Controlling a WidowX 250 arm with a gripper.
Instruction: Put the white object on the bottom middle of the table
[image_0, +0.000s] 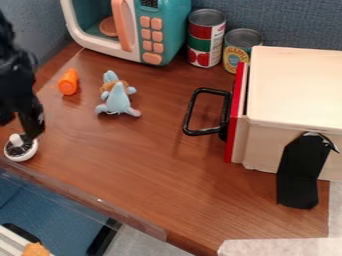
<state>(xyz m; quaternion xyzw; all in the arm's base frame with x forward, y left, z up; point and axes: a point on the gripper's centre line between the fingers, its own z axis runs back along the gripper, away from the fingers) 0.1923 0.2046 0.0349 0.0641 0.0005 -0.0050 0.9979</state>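
The black gripper (18, 128) hangs at the left edge of the camera view, with its fingers apart and pointing down. Just below it, near the table's front-left edge, lies a small round white object (22, 156) with a dark inside and a white knob. The right finger's tip overlaps the object's upper edge in the view; whether they touch I cannot tell. Brown tabletop (153, 175) spreads to the right of the object.
An orange bottle-like toy (68, 82) and a blue plush toy (117, 97) stand behind. A teal toy microwave (163, 30) and two cans (205, 40) line the back. A cream box (294, 90) with a black handle (189, 115) occupies the right.
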